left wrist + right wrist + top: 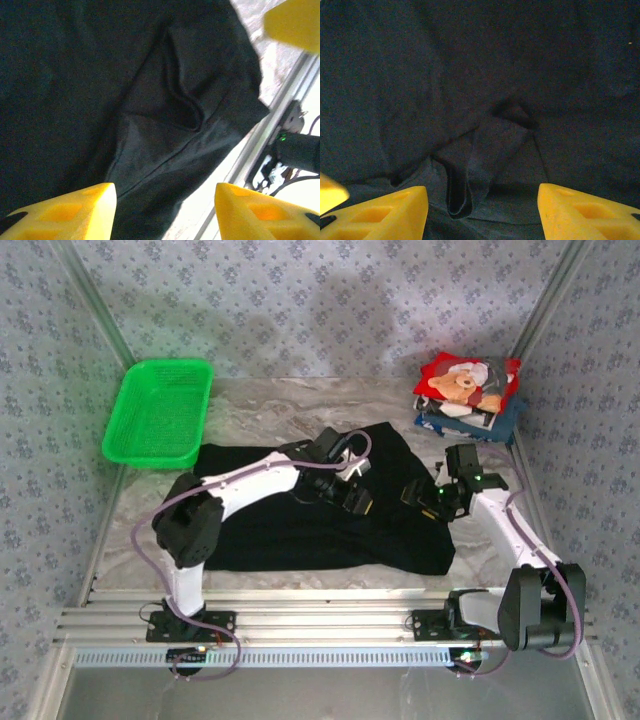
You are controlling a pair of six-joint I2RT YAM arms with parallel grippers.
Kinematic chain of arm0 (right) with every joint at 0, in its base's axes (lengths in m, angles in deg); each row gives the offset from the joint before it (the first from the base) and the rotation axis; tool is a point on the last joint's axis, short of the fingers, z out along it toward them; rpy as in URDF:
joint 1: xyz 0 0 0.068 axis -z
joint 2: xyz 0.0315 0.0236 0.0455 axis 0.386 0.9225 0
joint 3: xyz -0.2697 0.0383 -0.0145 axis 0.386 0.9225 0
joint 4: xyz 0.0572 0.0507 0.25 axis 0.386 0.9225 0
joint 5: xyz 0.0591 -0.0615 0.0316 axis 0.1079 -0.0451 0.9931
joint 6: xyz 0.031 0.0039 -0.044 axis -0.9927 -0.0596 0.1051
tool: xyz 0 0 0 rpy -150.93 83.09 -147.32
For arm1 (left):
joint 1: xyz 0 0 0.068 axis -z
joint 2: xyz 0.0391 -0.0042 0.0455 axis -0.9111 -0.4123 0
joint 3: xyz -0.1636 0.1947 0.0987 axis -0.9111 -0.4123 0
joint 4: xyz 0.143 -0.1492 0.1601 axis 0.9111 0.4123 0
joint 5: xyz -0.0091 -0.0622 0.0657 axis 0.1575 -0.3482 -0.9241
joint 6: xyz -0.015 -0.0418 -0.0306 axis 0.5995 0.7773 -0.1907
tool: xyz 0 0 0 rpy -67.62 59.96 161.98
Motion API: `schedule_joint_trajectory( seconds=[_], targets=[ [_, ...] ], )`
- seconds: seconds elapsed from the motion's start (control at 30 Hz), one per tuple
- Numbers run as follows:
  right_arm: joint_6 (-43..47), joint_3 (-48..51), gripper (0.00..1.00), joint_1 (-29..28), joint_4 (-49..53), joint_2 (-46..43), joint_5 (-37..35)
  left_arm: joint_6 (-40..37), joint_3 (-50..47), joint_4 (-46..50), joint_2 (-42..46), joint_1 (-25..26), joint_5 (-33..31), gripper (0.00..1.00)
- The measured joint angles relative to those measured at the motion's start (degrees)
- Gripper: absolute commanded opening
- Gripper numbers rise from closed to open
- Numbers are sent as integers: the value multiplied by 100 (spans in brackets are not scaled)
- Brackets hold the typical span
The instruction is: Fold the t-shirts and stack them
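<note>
Yellow fingertips [380,210] of the right hand [482,212] stand spread wide and pinch nothing. They hang low over a puckered ridge in the black shirt [480,75]. The left hand [162,210] is just as widely spread above a crease in the same cloth, also empty.

From above, the black shirt [300,530] lies opened out across the middle of the tabletop [300,400], probably so it can be folded. The finished shirts sit in the far right corner, likely kept clear of the work: a red teddy-bear shirt [465,380] on top of white and dark blue ones [470,420]. A green basket [160,410] rests at the far left.

Both arms lean inward with wrists bent down, and the two hands come near each other over the shirt's right half, seemingly placed to gather that loose fold.
</note>
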Motion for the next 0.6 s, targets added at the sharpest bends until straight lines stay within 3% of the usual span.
schedule_joint_trajectory(
  seconds=[0.27,0.6],
  targets=[
    [107,0,63,-111,-2,0,109,-584,0,420,-249,-20,-214,53],
    [195,0,63,-166,-4,26,157,-767,-94,411,-409,28,-474,52]
  ],
)
